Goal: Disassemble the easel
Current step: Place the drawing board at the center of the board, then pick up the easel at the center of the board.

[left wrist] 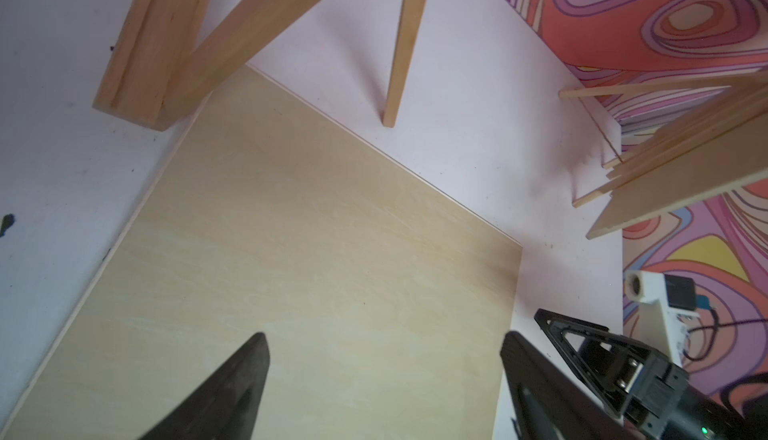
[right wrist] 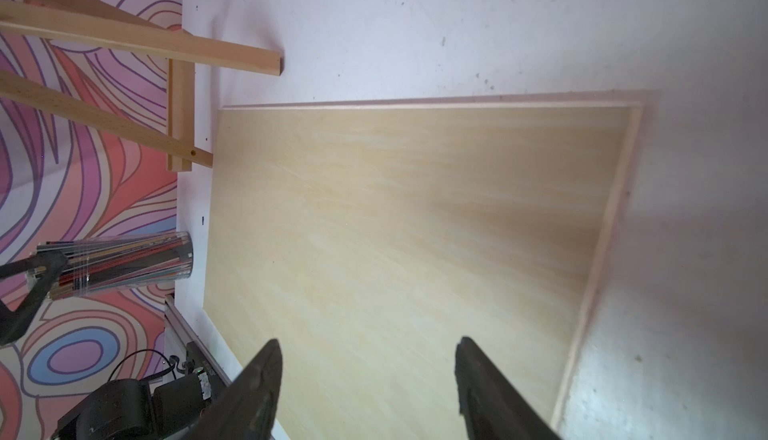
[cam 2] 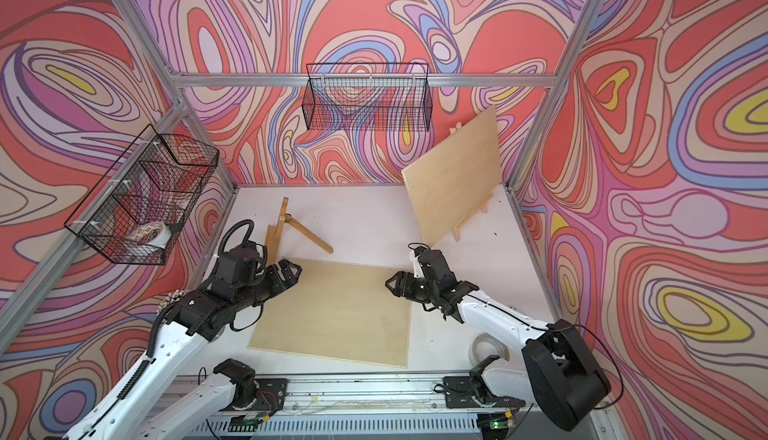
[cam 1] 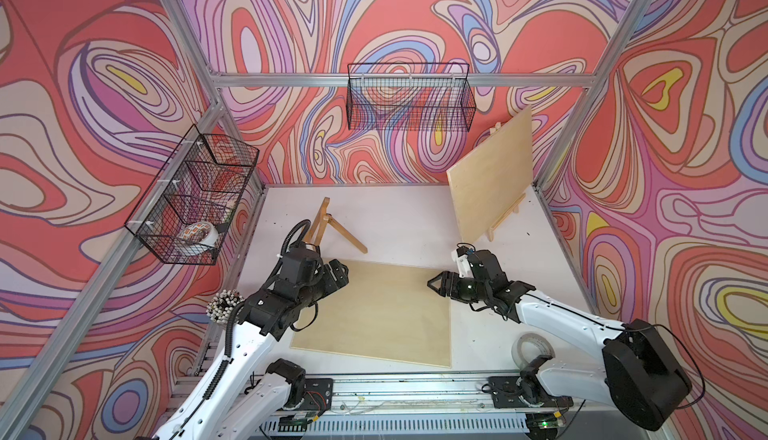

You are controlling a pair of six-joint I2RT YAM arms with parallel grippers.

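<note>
1. Hanging over the far left corner of the flat board, the left end effector has its fingers spread wide and grasps nothing.
2. In the left wrist view only the pale face of the flat board lies between those fingers; the tips do not touch it.
3. The right end effector faces it from the board's right edge, released as well, with its fingers apart and nothing between them but the board below.
4. The flat board lies flat on the white surface, between the 2 arms.
5. The wooden easel stands at the back left of the surface, its ledge end just beside the flat board's far left corner and its rear leg stretched out to the right.
6. At the back right a pale easel props up a leaning board, tilted back toward the wall.
7. A roll of tape lies on the surface beside the right arm's base, and a bundle of pencils stands at the left edge, partly hidden by the left arm.
8. The walls carry swirling red, purple and blue patterns behind a metal frame.
9. A wire basket hangs on the back rail, and a side basket on the left rail holds a patterned tape roll.
</note>
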